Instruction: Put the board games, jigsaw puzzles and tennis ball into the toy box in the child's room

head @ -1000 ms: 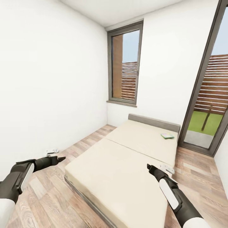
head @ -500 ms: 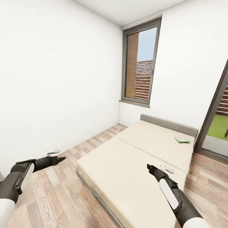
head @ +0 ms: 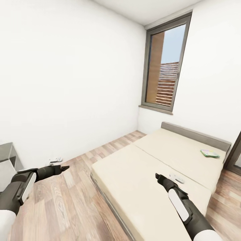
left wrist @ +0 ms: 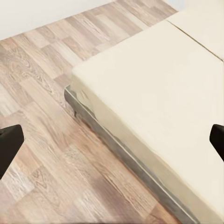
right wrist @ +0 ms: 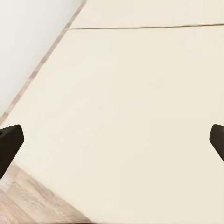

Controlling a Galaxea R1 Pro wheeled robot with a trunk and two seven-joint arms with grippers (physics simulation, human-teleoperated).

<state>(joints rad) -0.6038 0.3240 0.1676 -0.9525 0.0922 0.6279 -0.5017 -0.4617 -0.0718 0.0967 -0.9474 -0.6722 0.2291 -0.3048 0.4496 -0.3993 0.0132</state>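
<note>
In the head view the bed point(head: 160, 170), with its beige mattress and grey headboard, runs from the middle to the right. One green board game point(head: 210, 153) lies flat on the mattress near the headboard. My right gripper point(head: 157, 175) hangs open over the mattress point(right wrist: 140, 93), well short of that game, its dark fingertips point(right wrist: 9, 142) wide apart with nothing between them. Open as well, my left gripper point(head: 63, 167) is above the wood floor point(left wrist: 42, 154) beside the bed's foot corner point(left wrist: 79, 79). The toy box, jigsaw puzzles and tennis ball are out of view.
A white wall runs along the left, and a strip of plank floor point(head: 83, 187) lies between it and the bed. Grey furniture point(head: 7, 160) stands at the left edge. A tall grey-framed window point(head: 165, 67) is behind the bed, and a dark door frame point(head: 234, 150) at the right edge.
The camera has swung left. The bed, window and green game sit further right in the picture, and the grey furniture has come into view. Both arms hold the same pose.
</note>
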